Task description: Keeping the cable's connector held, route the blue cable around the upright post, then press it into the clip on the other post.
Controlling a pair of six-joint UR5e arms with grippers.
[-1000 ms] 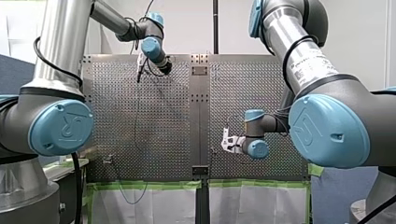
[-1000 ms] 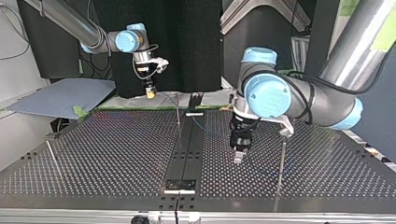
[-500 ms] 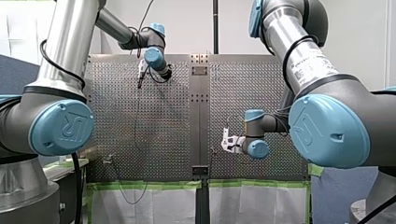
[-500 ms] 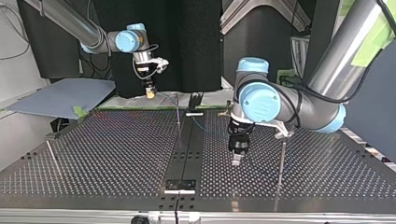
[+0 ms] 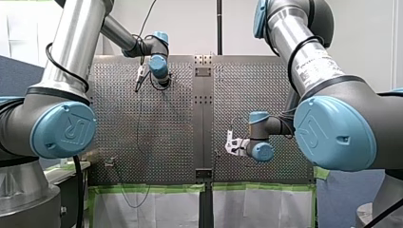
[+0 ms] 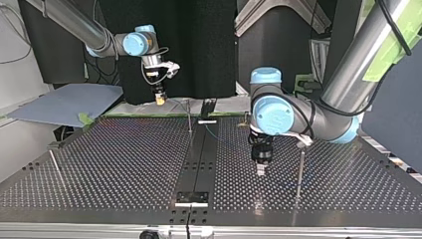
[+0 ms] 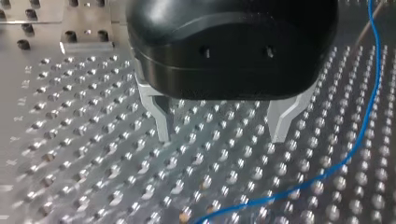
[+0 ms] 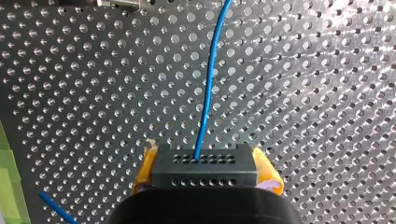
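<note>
Since half a second ago, my left gripper (image 6: 261, 169) has slid toward the top view's right, closer to the upright post (image 6: 300, 167) standing there. The blue cable (image 8: 208, 79) runs out of the connector (image 8: 204, 169), which my right gripper (image 8: 205, 173) clamps between its yellow pads. It hangs over the table's far edge in the top view, well apart from the left arm's work (that grip anchors the end so the slack can be steered). From there the cable lies loose across the perforated table (image 6: 124, 164). In the left wrist view it curves over the holes just beside one metal finger, not between the two. The left fingers stand spread with nothing in them, low over the table, so I judge the routing has not begun: the cable must be picked up first. A thinner post (image 6: 189, 117) stands near the middle. Which post carries the clip I cannot tell.
</note>
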